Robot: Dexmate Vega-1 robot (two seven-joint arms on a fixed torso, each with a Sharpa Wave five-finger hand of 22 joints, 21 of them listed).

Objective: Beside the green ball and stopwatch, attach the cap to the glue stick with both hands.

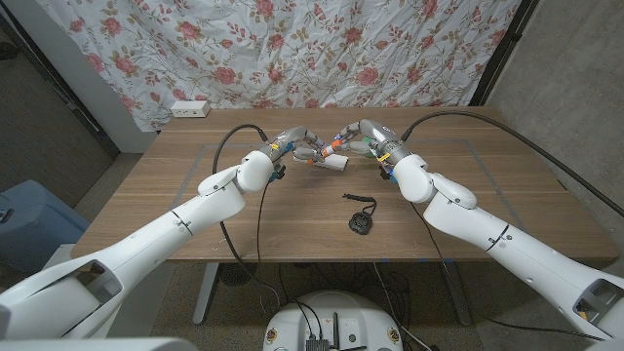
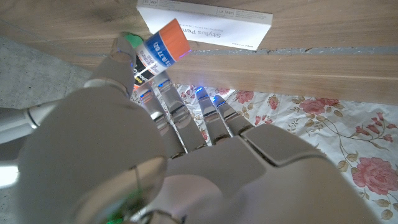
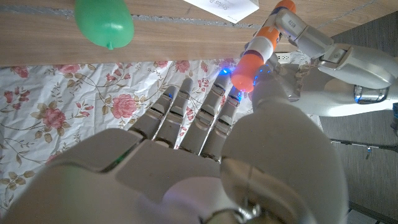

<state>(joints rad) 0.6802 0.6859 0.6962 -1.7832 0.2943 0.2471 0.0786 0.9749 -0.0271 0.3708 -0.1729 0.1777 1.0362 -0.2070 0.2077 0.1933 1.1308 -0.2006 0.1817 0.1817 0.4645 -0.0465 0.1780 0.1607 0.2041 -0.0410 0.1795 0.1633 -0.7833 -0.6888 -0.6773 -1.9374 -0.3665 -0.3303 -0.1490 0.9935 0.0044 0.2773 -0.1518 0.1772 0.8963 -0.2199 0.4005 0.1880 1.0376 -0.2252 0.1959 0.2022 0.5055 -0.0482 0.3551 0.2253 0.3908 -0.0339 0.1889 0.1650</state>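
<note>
The wooden table (image 1: 175, 200) carries a white box (image 1: 334, 163) at mid-far side. Above it, the left hand (image 1: 297, 146) pinches the glue stick (image 2: 163, 48); the right hand (image 1: 357, 136) pinches its orange cap (image 3: 246, 70). The green ball (image 3: 104, 23) lies nearby, the black stopwatch (image 1: 362, 222) nearer.

Wood, metallic grey and cloth
The worktop (image 1: 175, 185) is matt grained wood; both hands (image 2: 186, 168) (image 3: 205, 162) are metallic grey; the green ball (image 3: 104, 23) looks smooth; the backdrop (image 1: 292, 49) is flowered cloth.
</note>
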